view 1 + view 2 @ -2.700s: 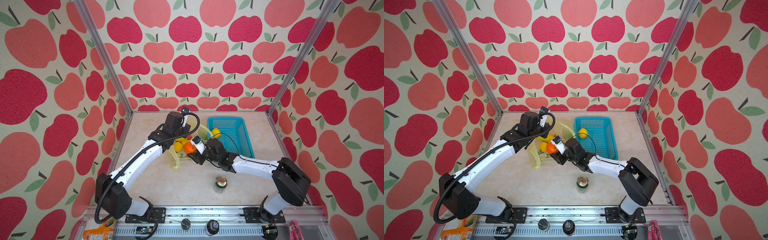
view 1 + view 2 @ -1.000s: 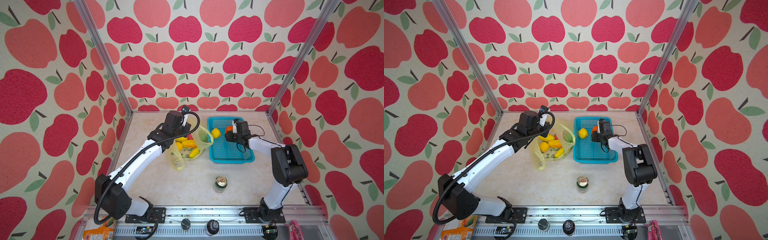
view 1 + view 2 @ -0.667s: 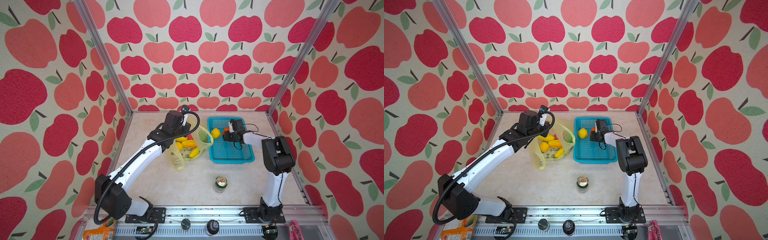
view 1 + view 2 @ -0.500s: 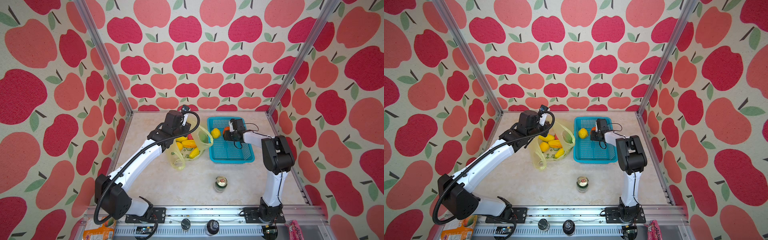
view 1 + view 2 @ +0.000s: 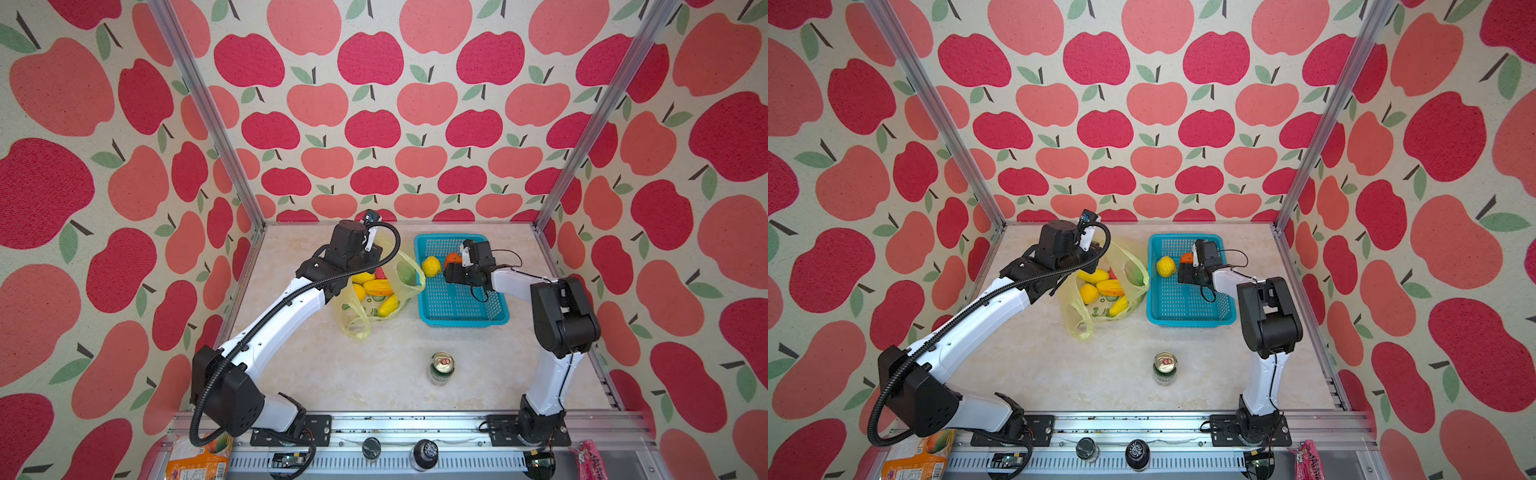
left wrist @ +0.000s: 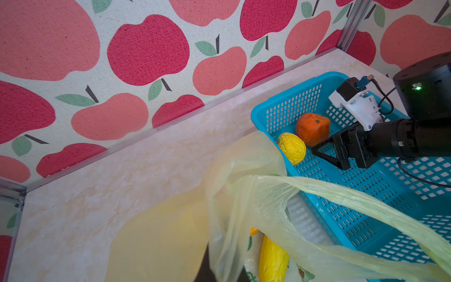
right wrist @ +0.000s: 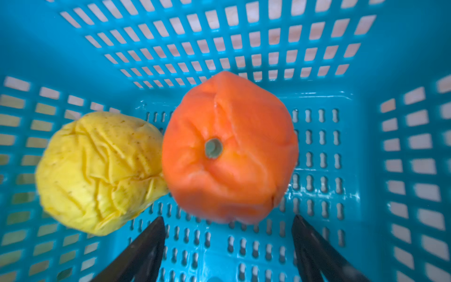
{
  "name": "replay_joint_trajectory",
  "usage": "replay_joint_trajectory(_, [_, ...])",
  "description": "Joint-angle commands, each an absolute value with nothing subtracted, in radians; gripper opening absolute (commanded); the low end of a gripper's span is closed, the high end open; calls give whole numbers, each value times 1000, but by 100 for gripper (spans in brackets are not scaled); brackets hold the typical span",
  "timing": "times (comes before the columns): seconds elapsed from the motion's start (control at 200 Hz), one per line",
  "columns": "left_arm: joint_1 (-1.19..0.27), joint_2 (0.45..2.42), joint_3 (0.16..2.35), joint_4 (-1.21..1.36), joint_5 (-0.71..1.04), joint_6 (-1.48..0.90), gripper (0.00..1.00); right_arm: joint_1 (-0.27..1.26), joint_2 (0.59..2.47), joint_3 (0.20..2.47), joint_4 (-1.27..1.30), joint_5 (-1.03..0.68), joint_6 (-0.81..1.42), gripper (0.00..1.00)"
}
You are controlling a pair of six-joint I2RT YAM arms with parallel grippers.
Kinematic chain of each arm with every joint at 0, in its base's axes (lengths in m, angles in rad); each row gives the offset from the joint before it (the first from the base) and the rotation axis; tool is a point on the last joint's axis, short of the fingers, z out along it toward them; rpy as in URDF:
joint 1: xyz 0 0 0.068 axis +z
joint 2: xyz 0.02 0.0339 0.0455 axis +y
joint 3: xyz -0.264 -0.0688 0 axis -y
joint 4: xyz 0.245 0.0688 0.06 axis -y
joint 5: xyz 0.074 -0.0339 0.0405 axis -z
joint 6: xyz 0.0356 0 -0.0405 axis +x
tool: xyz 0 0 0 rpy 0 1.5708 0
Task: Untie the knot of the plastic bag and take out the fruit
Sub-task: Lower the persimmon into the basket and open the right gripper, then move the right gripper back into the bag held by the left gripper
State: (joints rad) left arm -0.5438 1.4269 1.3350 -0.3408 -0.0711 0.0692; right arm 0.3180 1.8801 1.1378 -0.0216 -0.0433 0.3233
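**A:** What have your pincers got?

**B:** My right pincer (image 6: 328, 160) stands wide inside the turquoise basket (image 5: 461, 322) and holds nothing. The orange fruit (image 7: 229, 151) sits free on the basket floor just ahead of my tips, touching the lemon (image 7: 97, 171). My left pincer (image 5: 368, 259) is pinched narrow. Its tips are hidden under the wrist in both top views, but the rim of the plastic bag (image 5: 1075, 316) runs up to it, so I judge it is clamped on that film and holding the mouth up.

**A:** And the knot?

**B:** I see no tied lump. The mouth gapes and 1 loop handle (image 5: 353, 324) lies slack on the table, so I take the knot as undone. About 6 pieces are in the bag, just beside the basket's left wall. Among them are a long yellow-orange one (image 5: 378, 286), a green one (image 5: 405, 272) and a round orange-yellow one (image 5: 1088, 293).

**A:** How will they handle?

**B:** The 2 in the basket have creased, wrinkled skins, so I would guess they are soft, light and quick to dent. They need a gentle squeeze. I would take the long ones across the middle and the round ones across their widest part, since they may roll. The film is thin and limp. If my left grip slips, the mouth will probably sag shut over the fruit.
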Motion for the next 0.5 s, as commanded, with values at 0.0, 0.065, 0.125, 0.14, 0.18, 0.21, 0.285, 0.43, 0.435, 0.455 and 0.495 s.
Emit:
replay_joint_trajectory(0.0, [-544, 1433, 1368, -354, -84, 67, 0, 327, 1754, 1066, 75, -27, 330, 86])
replay_joint_trajectory(0.065, [-546, 1434, 1370, -353, -81, 67, 0, 336, 1687, 1013, 111, -1, 330, 88])
replay_joint_trajectory(0.125, [-545, 1433, 1370, -351, -77, 68, 0, 345, 1621, 968, 137, 25, 327, 89])
replay_joint_trajectory(0.14, [-545, 1433, 1370, -351, -76, 67, 0, 348, 1605, 957, 141, 33, 327, 89])
replay_joint_trajectory(0.18, [-545, 1433, 1369, -350, -74, 67, 0, 357, 1556, 930, 152, 54, 325, 89])
replay_joint_trajectory(0.21, [-546, 1433, 1368, -350, -74, 67, 0, 363, 1517, 909, 163, 68, 324, 89])
replay_joint_trajectory(0.285, [-546, 1434, 1367, -351, -74, 67, 0, 388, 1420, 860, 194, 97, 314, 89])
replay_joint_trajectory(0.43, [-546, 1433, 1367, -356, -71, 64, 0, 508, 1243, 770, 292, 149, 220, 83])
replay_joint_trajectory(0.435, [-546, 1433, 1367, -356, -71, 63, 0, 516, 1238, 767, 297, 153, 214, 83])
replay_joint_trajectory(0.455, [-547, 1432, 1365, -356, -69, 63, 0, 544, 1214, 755, 315, 172, 188, 82])
replay_joint_trajectory(0.495, [-547, 1432, 1365, -355, -66, 62, 0, 603, 1169, 731, 349, 203, 133, 79])
